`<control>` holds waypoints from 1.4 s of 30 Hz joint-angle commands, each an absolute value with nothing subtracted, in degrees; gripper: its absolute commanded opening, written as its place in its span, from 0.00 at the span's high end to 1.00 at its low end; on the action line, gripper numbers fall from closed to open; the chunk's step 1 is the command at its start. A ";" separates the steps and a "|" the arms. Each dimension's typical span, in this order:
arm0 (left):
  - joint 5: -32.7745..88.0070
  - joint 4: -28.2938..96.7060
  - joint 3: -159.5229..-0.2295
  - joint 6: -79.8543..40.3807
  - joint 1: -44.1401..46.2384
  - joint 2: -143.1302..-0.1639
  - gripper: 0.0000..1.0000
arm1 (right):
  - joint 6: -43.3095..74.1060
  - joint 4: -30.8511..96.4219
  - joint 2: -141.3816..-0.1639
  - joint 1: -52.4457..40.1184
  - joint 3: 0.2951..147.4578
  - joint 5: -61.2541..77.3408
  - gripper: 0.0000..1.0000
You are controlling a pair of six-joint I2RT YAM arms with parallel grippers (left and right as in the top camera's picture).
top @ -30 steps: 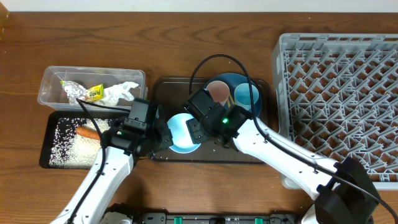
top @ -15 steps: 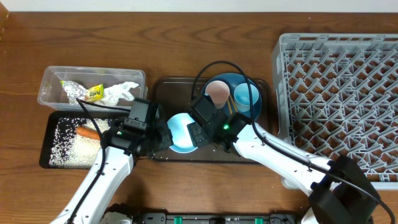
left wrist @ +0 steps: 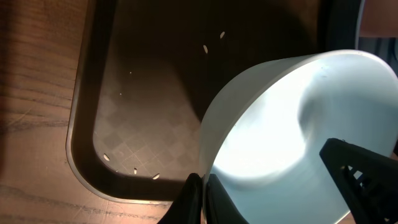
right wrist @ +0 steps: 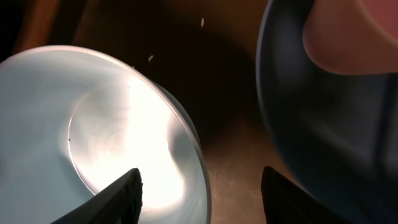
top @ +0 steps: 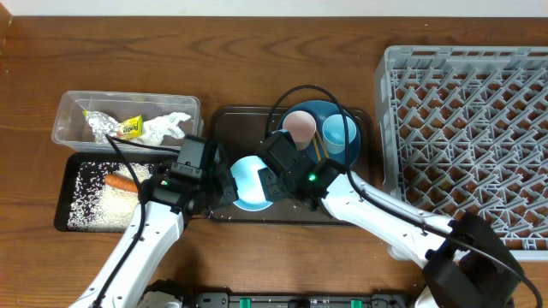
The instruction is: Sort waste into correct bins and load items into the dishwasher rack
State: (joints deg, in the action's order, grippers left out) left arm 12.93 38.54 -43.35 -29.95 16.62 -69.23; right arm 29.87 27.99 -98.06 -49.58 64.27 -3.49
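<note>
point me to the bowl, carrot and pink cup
bowl [top: 247,181]: overhead view, bare inside, left of centre.
carrot [top: 119,180]: overhead view, middle of its body.
pink cup [top: 300,127]: overhead view, middle of its opening.

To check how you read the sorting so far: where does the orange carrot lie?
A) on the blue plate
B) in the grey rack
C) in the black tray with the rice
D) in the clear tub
C: the overhead view shows the carrot lying beside the rice in the black tray.
</note>
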 commanded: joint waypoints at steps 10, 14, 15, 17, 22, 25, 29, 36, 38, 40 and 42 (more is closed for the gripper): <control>12.82 38.46 -43.07 -29.36 16.69 -68.77 0.94 | 32.18 26.52 -97.62 -49.21 63.83 -4.34 0.64; 12.82 38.44 -43.07 -29.36 16.69 -68.77 0.94 | 32.77 26.41 -97.62 -49.21 63.83 -4.34 0.67; 12.82 38.41 -43.07 -29.36 16.69 -68.77 0.94 | 32.77 26.44 -97.62 -49.21 63.83 -4.34 0.67; 12.82 38.41 -43.07 -29.36 16.69 -68.77 0.94 | 32.75 26.44 -97.62 -49.21 63.81 -4.34 0.67; 12.82 38.35 -43.07 -29.36 16.69 -68.77 0.94 | 32.77 26.35 -97.62 -49.21 63.40 -4.34 0.81; 12.82 38.33 -43.07 -29.36 16.69 -68.77 0.94 | 32.75 26.35 -97.62 -49.21 63.29 -4.32 0.92; 12.82 38.30 -43.09 -29.36 16.69 -68.77 0.94 | 32.73 26.37 -97.62 -49.19 63.29 -4.54 0.99; 14.39 38.00 -43.07 -28.84 16.69 -68.77 0.94 | 32.67 26.37 -97.62 -49.15 63.29 -6.31 0.99; 14.52 37.82 -43.09 -28.47 16.69 -68.77 0.94 | 32.56 26.35 -97.62 -49.15 63.29 -6.90 0.99; 14.52 37.76 -43.09 -27.99 16.69 -68.77 0.93 | 32.53 26.41 -97.62 -49.15 63.29 -7.73 0.99; 14.52 37.52 -43.09 -27.18 16.69 -68.77 0.91 | 32.56 26.52 -97.62 -49.15 63.29 -8.64 0.99</control>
State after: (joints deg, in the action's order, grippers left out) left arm 13.37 37.71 -43.35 -29.17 16.60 -69.23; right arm 32.49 26.41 -98.06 -49.58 63.72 -5.17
